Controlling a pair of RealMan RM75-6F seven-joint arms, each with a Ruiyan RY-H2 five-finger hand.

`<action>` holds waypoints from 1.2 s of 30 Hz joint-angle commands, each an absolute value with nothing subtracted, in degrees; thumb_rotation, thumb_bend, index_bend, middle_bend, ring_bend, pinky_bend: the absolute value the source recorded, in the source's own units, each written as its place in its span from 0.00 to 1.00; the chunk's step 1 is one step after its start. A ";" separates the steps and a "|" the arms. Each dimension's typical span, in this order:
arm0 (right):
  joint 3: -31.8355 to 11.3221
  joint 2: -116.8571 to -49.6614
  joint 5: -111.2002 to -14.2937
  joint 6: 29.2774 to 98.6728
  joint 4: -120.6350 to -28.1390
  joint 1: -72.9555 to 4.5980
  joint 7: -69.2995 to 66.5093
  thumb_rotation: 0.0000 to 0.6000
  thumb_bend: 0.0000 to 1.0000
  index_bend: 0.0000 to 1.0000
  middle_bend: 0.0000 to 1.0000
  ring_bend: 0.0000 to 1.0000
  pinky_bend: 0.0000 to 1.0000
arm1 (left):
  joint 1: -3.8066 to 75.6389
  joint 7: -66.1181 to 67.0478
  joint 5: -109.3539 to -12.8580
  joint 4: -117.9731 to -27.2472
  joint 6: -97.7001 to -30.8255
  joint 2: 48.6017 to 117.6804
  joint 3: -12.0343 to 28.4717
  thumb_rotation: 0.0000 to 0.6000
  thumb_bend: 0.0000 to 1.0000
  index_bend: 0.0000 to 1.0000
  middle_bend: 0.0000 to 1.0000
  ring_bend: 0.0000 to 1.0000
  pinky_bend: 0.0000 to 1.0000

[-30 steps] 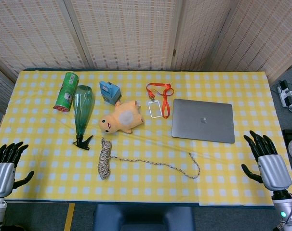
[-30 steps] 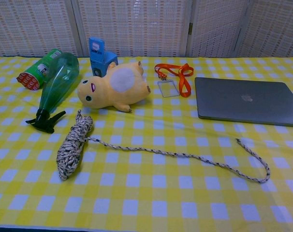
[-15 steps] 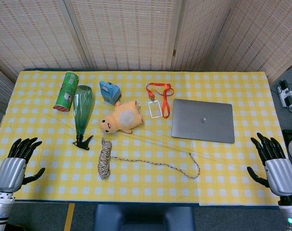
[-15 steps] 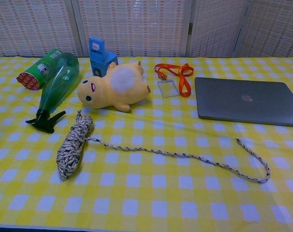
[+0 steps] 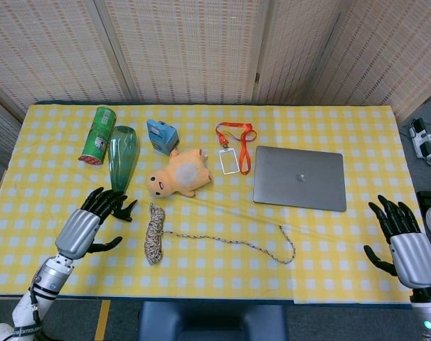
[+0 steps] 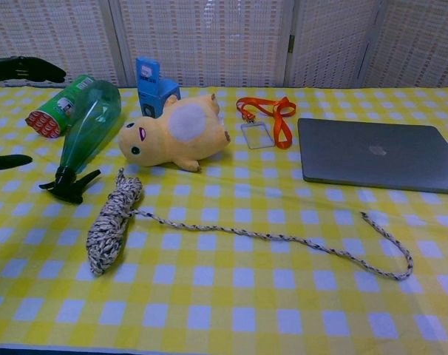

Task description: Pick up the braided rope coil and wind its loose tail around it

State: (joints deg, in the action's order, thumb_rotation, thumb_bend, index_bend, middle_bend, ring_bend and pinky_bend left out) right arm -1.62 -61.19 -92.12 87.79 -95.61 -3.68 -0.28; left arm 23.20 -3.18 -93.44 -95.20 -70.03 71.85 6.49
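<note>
Two open, empty hands: left hand [image 5: 87, 224] poised beside speckled braided rope coil [image 5: 153, 234] near desk's [image 5: 343, 241] front edge for pickup; right hand [image 5: 406, 241] above desk's front right corner.

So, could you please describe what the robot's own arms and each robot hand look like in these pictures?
Each robot hand has a smooth silver-grey back plate and black fingers. The left robot hand sits on a silver wrist with a thin black cable running down it. The right robot hand joins a similar silver wrist carrying a small green light. No sleeves are visible; a black band on the left wrist carries printed white lettering.
</note>
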 commanded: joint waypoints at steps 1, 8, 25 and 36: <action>-1.63 -61.14 -91.94 87.56 -95.71 -3.73 -0.06 1.00 0.34 0.00 0.00 0.06 0.01 | 26.48 -0.22 -92.68 -95.93 -66.10 74.81 6.82 1.00 0.26 0.11 0.14 0.09 0.06; -1.57 -61.16 -91.20 86.92 -95.37 -3.70 -0.23 1.00 0.34 0.00 0.00 0.06 0.01 | 30.23 6.09 -89.40 -95.33 -61.10 80.88 6.94 1.00 0.25 0.05 0.09 0.05 0.04; -1.33 -61.60 -90.88 86.12 -94.28 -3.78 -1.15 1.00 0.34 0.00 0.00 0.06 0.01 | 31.42 22.29 -79.15 -87.78 -59.96 94.43 5.51 1.00 0.25 0.00 0.00 0.00 0.00; -1.28 -61.65 -91.01 85.98 -94.29 -3.86 -1.08 1.00 0.34 0.00 0.00 0.06 0.01 | 30.09 30.44 -76.45 -80.59 -64.73 99.96 5.04 1.00 0.25 0.00 0.00 0.00 0.00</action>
